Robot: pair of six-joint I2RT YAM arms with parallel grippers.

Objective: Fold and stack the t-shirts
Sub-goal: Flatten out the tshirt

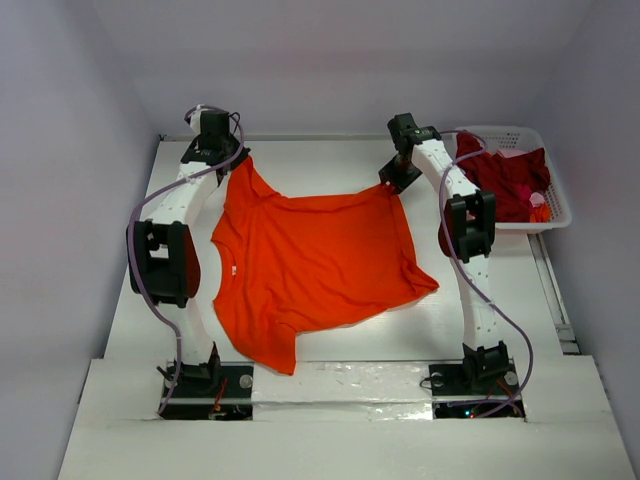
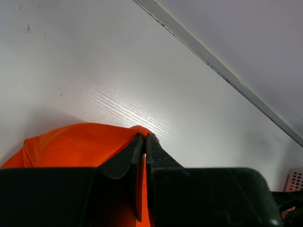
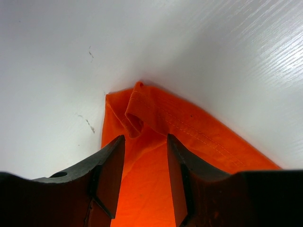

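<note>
The bright orange t-shirt (image 1: 315, 260) lies spread on the white table, collar toward the left. My left gripper (image 1: 240, 158) is shut on its far left corner; in the left wrist view the jaws (image 2: 145, 137) pinch orange cloth (image 2: 71, 146). My right gripper (image 1: 390, 186) is open over the shirt's far right corner; in the right wrist view the fingers (image 3: 144, 142) straddle the hemmed corner (image 3: 137, 113) without closing on it. The dark crimson t-shirt (image 1: 505, 178) lies crumpled in the basket.
A white lattice basket (image 1: 552, 222) stands at the far right of the table, and its corner shows in the left wrist view (image 2: 296, 179). The table's back edge meets the wall (image 1: 320, 137) just behind both grippers.
</note>
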